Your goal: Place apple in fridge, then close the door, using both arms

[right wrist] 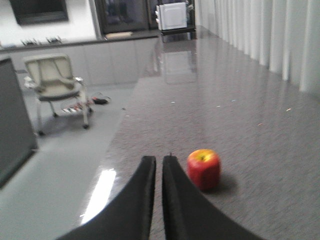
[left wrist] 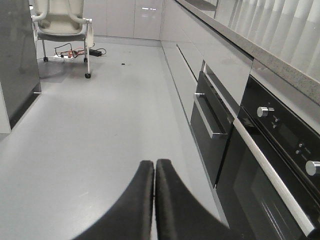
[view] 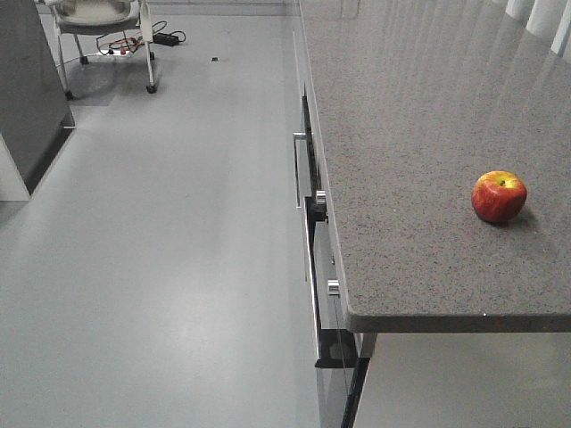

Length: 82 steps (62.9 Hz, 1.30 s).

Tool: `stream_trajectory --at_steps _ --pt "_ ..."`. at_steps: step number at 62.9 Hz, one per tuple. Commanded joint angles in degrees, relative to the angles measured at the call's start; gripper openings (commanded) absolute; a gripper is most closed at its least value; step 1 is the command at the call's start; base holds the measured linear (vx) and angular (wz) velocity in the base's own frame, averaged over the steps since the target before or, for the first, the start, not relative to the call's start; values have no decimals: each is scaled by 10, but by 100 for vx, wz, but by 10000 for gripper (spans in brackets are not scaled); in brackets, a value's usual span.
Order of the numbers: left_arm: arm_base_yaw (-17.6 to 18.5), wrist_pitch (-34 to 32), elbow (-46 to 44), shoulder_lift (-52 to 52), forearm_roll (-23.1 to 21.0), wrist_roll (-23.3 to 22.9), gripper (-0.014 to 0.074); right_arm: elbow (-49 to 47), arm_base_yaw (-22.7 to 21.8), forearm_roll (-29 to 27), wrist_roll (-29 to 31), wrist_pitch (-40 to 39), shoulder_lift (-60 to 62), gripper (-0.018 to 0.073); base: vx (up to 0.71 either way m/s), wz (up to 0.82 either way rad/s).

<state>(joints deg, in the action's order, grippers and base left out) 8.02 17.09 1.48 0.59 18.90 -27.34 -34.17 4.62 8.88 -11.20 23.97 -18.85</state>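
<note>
Apple [view: 499,196] sits stem-up on the grey worktop [view: 401,107], well in from its L edge, bare stone all round. R gripper [right wrist: 158,161] clenched, empty, high up and still short of the apple. L gripper [left wrist: 154,164] clenched too, over open floor [view: 161,267] alongside the oven [left wrist: 270,165].

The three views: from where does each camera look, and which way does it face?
Exterior front-facing: high up, looking down at the countertop, the apple and the floor; no robot part shows.
Left wrist-mounted: low behind the left claw, facing along the floor past the oven.
Right wrist-mounted: above the countertop behind the right claw, facing the apple.
Shared: all show the chair; front and right show the apple.
</note>
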Motion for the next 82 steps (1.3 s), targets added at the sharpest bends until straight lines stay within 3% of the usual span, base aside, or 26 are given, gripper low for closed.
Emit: stream_trajectory --at_steps 1,13,17,34,47,72,78,82 --pt "0 -37 12 3 0 -2 -6 -91 1 31 25 4 -75 177 0 0" --pt "0 -37 12 3 0 -2 -6 -156 1 41 26 6 -165 624 0 0" --pt "0 -37 12 3 0 -2 -6 -153 1 48 26 -1 -183 729 0 0" --pt "0 -37 12 3 0 -2 -6 -210 1 43 25 45 -273 701 0 0" --pt "0 -37 12 3 0 -2 -6 -358 1 56 25 171 -398 678 0 0" --pt "0 -37 12 3 0 -2 -6 -623 -2 76 56 292 -638 660 0 0" --pt "0 -37 12 3 0 -2 -6 -679 -26 43 72 305 -694 656 0 0" --pt "0 -37 12 3 0 -2 -6 -712 -53 -14 92 318 -730 652 0 0"
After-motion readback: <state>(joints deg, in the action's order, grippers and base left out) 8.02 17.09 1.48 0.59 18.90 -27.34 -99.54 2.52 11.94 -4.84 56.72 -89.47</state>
